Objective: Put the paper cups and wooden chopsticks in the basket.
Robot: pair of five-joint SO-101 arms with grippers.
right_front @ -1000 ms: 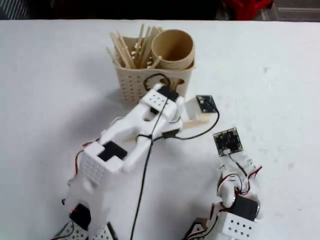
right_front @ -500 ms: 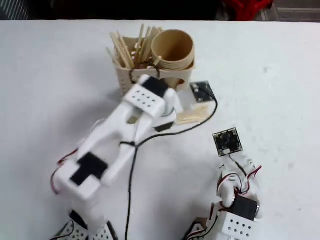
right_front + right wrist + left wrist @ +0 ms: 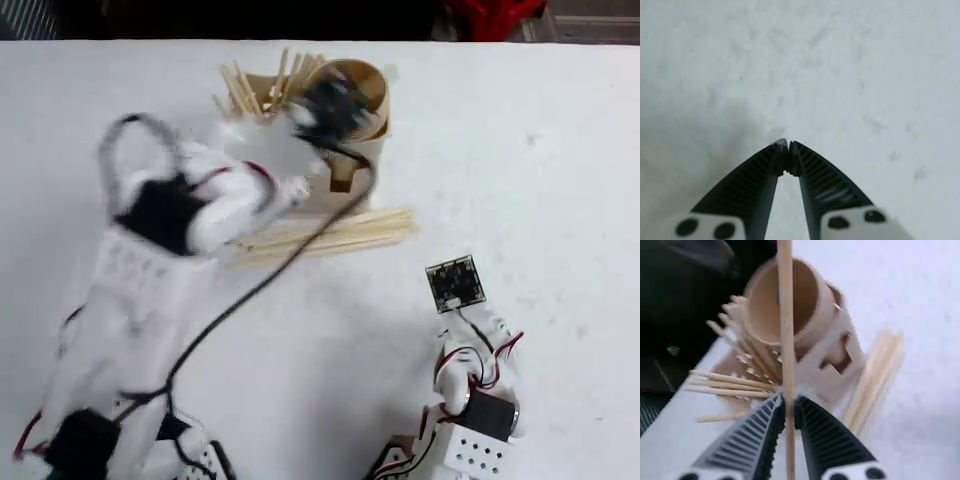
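A white perforated basket at the table's far middle holds stacked paper cups and several wooden chopsticks. More chopsticks lie in a loose bundle on the table in front of the basket. My left arm is raised over the basket. In the left wrist view my left gripper is shut on one wooden chopstick, held above the cups and the basket. My right gripper is shut with nothing in it, low over bare table at the front right.
The right arm sits folded at the front right, its camera board just in front of the loose chopsticks. The white table is bare to the right and left of the basket.
My left arm rose from the table in front of the basket and swung up over it, carrying a chopstick. The chopstick bundle on the table came into sight. The right arm stayed still.
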